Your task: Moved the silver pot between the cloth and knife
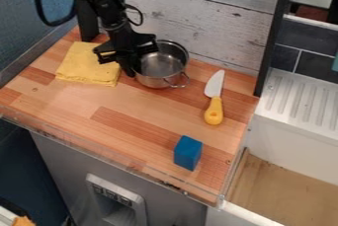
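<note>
Progress: looking nearly complete, finding the silver pot [162,67] between cloth [86,67] and knife [213,110], near the back edge of the bench [132,116]. Seeing claw [132,69] at the cloth-side rim, but not telling whether apart or clamped. Probably needing only release and withdrawal.

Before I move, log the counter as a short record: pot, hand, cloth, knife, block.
pot: upright, between cloth and knife, nearer the cloth
hand: at the pot's cloth-side rim
cloth: yellow, folded, lying flat
knife: yellow handle nearest the camera, blade toward the wall
block: blue, near the counter's front edge
</note>
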`<state>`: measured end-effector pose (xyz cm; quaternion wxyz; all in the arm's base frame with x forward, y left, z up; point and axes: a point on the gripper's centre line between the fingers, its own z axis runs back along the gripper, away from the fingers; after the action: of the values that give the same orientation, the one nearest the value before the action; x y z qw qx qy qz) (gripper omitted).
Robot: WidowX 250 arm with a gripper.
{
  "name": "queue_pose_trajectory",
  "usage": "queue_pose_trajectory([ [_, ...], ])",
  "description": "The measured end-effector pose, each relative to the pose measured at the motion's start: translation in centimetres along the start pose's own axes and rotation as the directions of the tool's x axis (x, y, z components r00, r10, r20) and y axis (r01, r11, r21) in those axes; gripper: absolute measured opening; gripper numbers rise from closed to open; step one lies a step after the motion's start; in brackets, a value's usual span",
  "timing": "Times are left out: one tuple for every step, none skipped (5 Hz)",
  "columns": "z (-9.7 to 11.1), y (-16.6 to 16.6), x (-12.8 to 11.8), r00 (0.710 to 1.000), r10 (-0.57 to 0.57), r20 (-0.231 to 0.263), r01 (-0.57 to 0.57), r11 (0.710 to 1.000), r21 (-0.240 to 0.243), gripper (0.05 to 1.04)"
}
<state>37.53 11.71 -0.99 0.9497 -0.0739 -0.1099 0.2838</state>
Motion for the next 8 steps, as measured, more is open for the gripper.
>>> queue_pose_trajectory([
  [-0.6,-0.1,0.4,1.0,0.005,-0.002,-0.005,1.0,0.008,0.072],
  [-0.8,-0.5,0.7,1.0,-0.026,-0.004,0.026,0.999,0.029,0.1],
  [-0.7,-0.8,0.1,0.999,-0.007,-0.043,0.008,1.0,0.005,0.26],
  [-0.7,-0.6,0.2,0.999,0.003,-0.033,-0.002,1.0,0.019,0.532],
  [-0.4,-0.7,-0.2,0.999,-0.002,-0.042,0.003,1.0,0.011,0.837],
  [1.2,-1.1,0.2,1.0,-0.011,-0.008,0.011,1.0,0.001,1.012],
  [4.0,-1.3,0.7,0.999,0.01,0.043,-0.008,0.999,-0.052,1.009],
  [6.1,-1.1,0.8,0.997,0.002,0.08,0.005,0.996,-0.084,1.003],
])
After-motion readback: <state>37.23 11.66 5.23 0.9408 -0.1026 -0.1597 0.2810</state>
